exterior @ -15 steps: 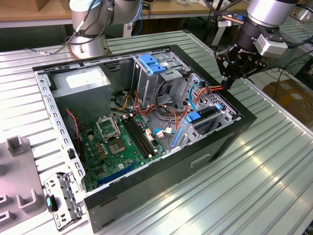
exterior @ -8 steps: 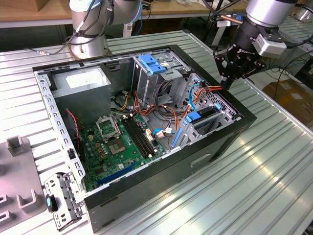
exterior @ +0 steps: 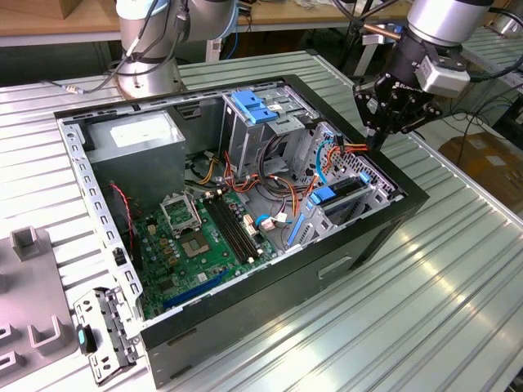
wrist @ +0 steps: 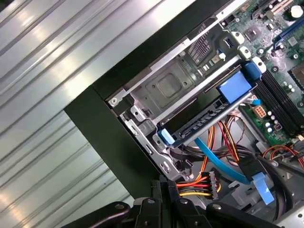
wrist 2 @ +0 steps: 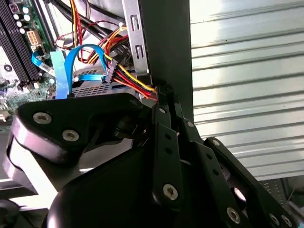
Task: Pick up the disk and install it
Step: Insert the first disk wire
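Observation:
The disk (exterior: 346, 193) lies in the lower drive bay at the front corner of the open black computer case (exterior: 270, 294), on the exterior view's right. Its dark edge and blue bracket (wrist: 233, 88) show between the bay's metal rails in the first wrist view. My gripper (exterior: 377, 135) hangs just above the case's rim behind that bay, closed on some power wires. In both wrist views its black fingertips (wrist 2: 164, 97) (wrist: 164, 184) hold a bundle of red, yellow and black power wires (wrist: 199, 184) near a blue data cable (wrist 2: 78, 61).
The case holds a green motherboard (exterior: 204, 237), a grey power-supply box (exterior: 135, 135) and an upper drive cage with a blue latch (exterior: 253, 106). The arm's base (exterior: 147, 61) stands behind the case. A grey fixture (exterior: 29, 278) and a metal bracket panel (exterior: 102, 331) lie at the exterior view's left.

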### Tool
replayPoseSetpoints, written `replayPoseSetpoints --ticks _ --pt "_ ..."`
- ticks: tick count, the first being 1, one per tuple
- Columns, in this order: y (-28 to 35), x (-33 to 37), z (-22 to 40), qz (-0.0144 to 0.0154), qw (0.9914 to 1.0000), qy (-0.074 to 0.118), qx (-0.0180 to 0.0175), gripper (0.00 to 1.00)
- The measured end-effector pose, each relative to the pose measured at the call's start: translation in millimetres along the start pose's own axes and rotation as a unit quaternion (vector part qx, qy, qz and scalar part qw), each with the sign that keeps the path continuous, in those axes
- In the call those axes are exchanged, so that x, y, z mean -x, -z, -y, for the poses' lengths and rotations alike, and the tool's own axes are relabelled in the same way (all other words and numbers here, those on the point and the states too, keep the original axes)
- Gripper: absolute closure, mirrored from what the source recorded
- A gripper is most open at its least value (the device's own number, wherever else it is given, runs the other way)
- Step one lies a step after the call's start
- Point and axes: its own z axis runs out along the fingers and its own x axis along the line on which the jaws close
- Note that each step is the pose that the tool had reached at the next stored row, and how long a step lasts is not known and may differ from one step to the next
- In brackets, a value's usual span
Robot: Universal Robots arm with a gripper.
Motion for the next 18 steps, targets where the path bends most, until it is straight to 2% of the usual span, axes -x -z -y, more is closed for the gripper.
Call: replayPoseSetpoints --ticks 2,3,8,9,10,13,14,18 --pt "-0.1 0.0 0.0 -0.0006 0.99956 -0.030 0.0013 0.83" --pt "-0.2 0.0 0.0 -0.0009 0.99895 -0.046 0.0020 0.83" --pt "0.0 4.5 -3.8 -0.0010 0.99859 -0.053 0.0024 0.83" --pt "-0.2 4.8 -4.1 -0.0012 0.99800 -0.063 0.0028 0.83" --pt "-0.6 4.9 -4.1 -0.0016 0.99665 -0.082 0.0036 0.83" --pt "-1.4 5.1 -4.3 -0.0022 0.99279 -0.120 0.0053 0.83" --pt "-1.5 5.8 -4.9 -0.0023 0.99189 -0.127 0.0056 0.83" --pt "-1.2 10.6 -8.8 -0.0025 0.99089 -0.135 0.0059 0.83"
